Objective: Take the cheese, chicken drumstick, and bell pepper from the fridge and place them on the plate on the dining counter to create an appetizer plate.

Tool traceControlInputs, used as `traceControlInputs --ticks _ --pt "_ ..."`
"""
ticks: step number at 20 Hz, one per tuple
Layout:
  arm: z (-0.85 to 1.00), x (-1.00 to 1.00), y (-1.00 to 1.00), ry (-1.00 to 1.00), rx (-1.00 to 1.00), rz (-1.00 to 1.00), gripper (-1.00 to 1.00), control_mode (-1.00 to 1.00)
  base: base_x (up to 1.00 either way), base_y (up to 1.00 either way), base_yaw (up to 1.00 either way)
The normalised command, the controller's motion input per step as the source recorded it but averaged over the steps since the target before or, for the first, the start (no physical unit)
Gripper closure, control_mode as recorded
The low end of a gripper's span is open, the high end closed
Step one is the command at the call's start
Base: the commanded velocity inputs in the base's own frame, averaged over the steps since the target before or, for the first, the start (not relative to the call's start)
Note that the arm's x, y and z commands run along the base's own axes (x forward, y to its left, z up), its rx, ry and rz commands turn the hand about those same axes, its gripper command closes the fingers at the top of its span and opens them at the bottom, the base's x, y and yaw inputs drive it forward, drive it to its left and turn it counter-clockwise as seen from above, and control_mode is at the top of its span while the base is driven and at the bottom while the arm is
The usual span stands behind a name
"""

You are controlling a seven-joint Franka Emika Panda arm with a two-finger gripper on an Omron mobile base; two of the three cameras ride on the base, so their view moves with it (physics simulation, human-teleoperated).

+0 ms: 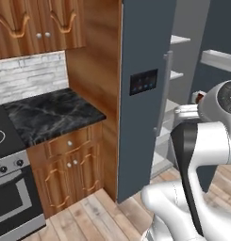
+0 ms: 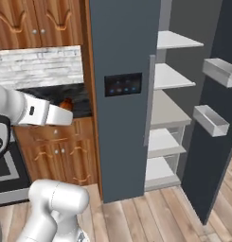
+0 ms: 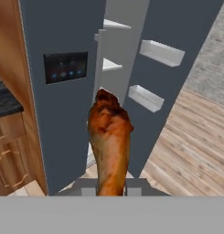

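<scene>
The gripper [image 3: 111,191] is pinched on the chicken drumstick [image 3: 109,141], which stands up from between its fingertips, dark end uppermost, out in front of the fridge [image 3: 63,105]. The fridge's right door stands swung wide, baring white shelves [image 2: 172,78] inside and two grey door bins [image 2: 210,120]. Left of the fridge runs a narrow black marble worktop [image 1: 51,113] over wooden drawers [image 1: 70,164], with a pale brick backsplash [image 1: 27,75] and wooden upper cabinets [image 1: 37,23]. Light wooden floorboards [image 2: 155,212] lie before the fridge.

Claw [image 3: 110,191] fingertips visible beside chicken drumstick [image 3: 109,137]; lower shelves perhaps occluded.
</scene>
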Motion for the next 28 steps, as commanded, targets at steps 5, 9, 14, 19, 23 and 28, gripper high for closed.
traceControlInputs --ticks 5,9,14,19,23,28 --pt "0.00 0.00 0.00 0.00 0.00 0.00 1.00 1.00 -0.66 0.63 -0.58" --pt "0.00 0.00 0.00 0.00 0.00 0.00 1.00 1.00 -0.35 0.30 -0.77" --pt "0.00 0.00 0.00 0.00 0.00 0.00 1.00 1.00 -0.30 0.32 -0.77" --pt "0.00 0.00 0.00 0.00 0.00 0.00 1.00 1.00 -0.42 0.36 -0.74" --pt "0.00 0.00 0.00 0.00 0.00 0.00 1.00 1.00 -0.89 0.50 -0.62" --pt "0.00 0.00 0.00 0.00 0.00 0.00 1.00 1.00 -1.00 0.74 -0.44"
